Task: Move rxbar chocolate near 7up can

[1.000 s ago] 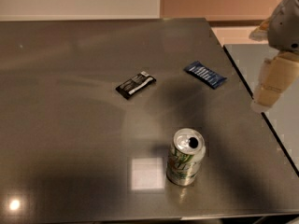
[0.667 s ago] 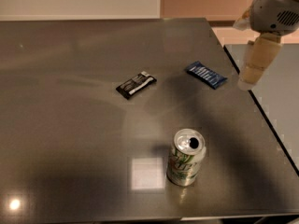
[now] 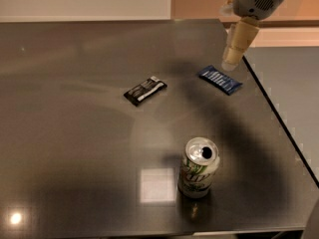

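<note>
The rxbar chocolate (image 3: 145, 90), a small flat black wrapper with white lettering and a white end, lies at an angle on the dark table (image 3: 65, 133) near its middle. The 7up can (image 3: 198, 167), silver with green and white markings, stands upright toward the front right, well apart from the bar. The gripper (image 3: 234, 54) hangs from the upper right, above the table's right side, right of the bar and just above the blue wrapper. It holds nothing that I can see.
A blue wrapper with white print (image 3: 220, 79) lies near the table's right edge, under the gripper. The right table edge (image 3: 279, 118) runs diagonally, with grey floor beyond. A bright light reflection (image 3: 157, 184) sits left of the can.
The gripper has moved left and further over the table, from beyond the right edge to above the blue wrapper. The bar, can and blue wrapper have not moved.
</note>
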Controlling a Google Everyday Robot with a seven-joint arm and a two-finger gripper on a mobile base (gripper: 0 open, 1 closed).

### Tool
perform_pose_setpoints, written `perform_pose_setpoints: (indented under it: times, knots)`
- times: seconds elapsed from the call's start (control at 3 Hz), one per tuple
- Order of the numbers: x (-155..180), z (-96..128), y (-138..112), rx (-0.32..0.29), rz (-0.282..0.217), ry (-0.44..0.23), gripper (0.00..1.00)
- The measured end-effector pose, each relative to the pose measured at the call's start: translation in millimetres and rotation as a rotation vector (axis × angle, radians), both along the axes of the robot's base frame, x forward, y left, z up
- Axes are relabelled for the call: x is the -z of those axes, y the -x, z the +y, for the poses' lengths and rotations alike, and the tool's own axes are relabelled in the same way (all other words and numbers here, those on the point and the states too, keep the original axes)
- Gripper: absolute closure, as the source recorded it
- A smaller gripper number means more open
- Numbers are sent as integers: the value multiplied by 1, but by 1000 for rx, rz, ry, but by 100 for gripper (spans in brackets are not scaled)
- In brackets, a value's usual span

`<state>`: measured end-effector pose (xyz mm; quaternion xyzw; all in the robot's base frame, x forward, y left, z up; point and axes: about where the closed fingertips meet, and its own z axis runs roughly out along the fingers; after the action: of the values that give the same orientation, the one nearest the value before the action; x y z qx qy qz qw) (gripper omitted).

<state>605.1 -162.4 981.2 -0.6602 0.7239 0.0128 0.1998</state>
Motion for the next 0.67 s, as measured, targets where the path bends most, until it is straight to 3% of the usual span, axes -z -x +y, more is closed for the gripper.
perform_pose_setpoints:
  times: [0.67]
  knots:
    - [36,58,-21,-50,-57,-41,0]
